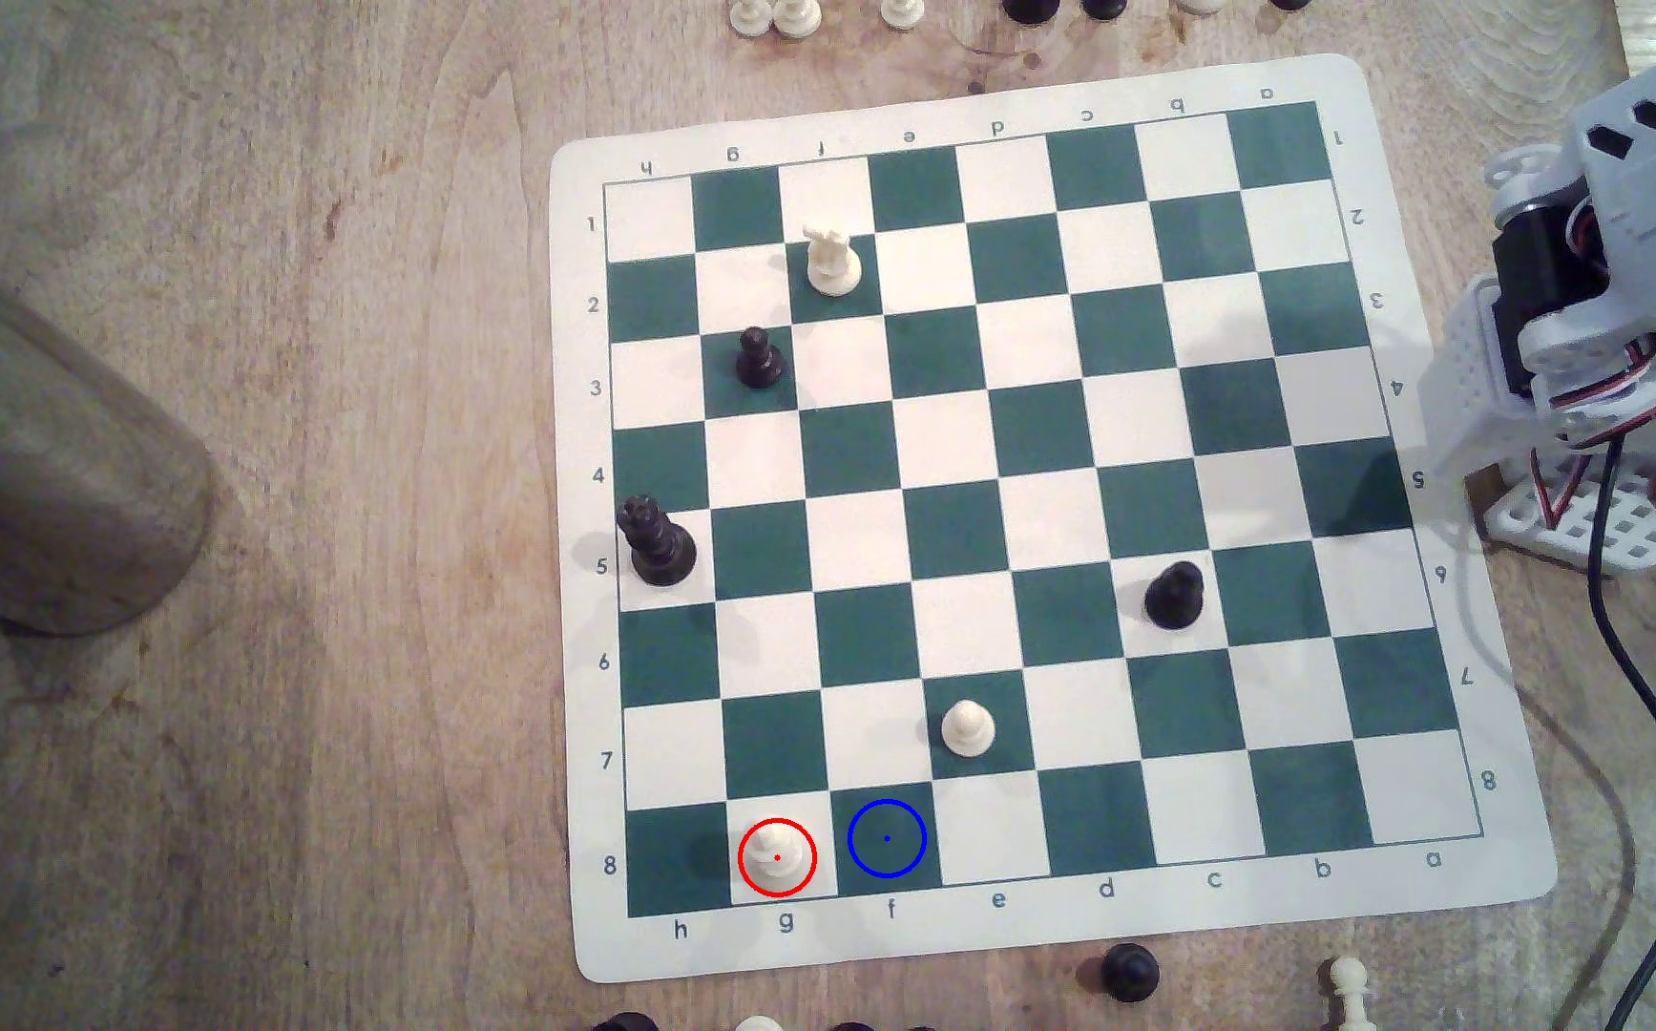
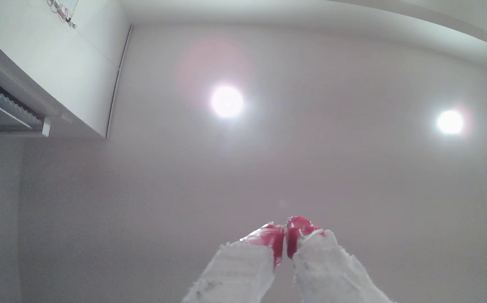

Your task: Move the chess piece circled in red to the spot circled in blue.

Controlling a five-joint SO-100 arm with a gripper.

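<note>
White piece in red ring (image 1: 776,855) stood on white g8 square, bottom row. Blue-ringed green spot (image 1: 886,839) just beside, bare. White pawn (image 1: 966,729) near. Hand (image 2: 284,233) squeezed closed, held nothing, faced ceiling.

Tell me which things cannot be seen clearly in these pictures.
- Arm, exterior view: cut by the right edge.
- Ringed piece, exterior view: seen from above, so its type is unclear.
- Spare pieces, exterior view: cut by the top edge.
- Gripper, wrist view: shut, facing the ceiling.
</note>
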